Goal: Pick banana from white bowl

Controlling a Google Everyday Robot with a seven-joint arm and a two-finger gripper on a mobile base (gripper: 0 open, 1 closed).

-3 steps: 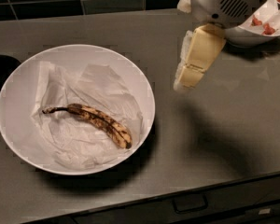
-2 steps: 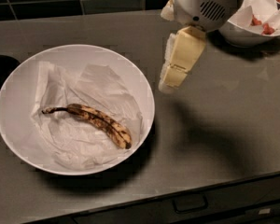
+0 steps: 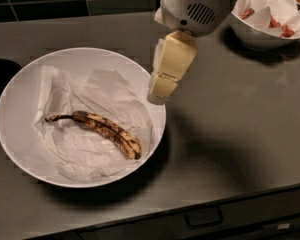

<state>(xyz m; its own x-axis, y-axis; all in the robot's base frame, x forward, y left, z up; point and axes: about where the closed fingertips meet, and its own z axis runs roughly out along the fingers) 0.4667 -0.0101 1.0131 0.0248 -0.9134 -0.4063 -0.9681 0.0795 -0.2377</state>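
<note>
The banana, lying on paper in the white bowl, seems light, soft and easily bruised, best held at its middle; the gripper hangs above the bowl's right rim, and it is spread wide.

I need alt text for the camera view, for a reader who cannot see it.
A brown-spotted banana lies on crumpled paper in a large white bowl on a dark counter. The gripper hangs by the bowl's right rim, up and right of the banana, not touching it. A smaller white bowl stands at top right.
</note>
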